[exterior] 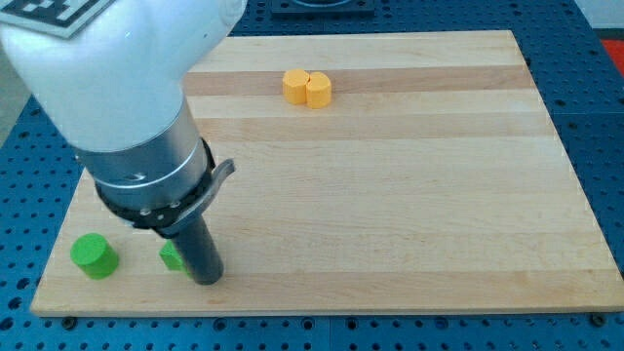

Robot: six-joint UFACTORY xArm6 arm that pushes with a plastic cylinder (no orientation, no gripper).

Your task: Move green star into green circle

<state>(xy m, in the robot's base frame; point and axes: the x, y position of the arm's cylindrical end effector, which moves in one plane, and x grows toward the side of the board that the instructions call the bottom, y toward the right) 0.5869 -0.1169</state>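
A green circle block (95, 255) sits near the board's bottom-left corner. A second green block (172, 256), mostly hidden behind my rod, lies just right of it; its shape cannot be made out, so it may be the green star. My tip (208, 279) rests on the board, touching that block's right side. The two green blocks stand apart, with a gap between them.
Two yellow blocks (307, 88), touching side by side, sit near the view's top centre. The wooden board (390, 195) ends close below the green blocks. The arm's large white and grey body (117, 88) covers the view's upper left.
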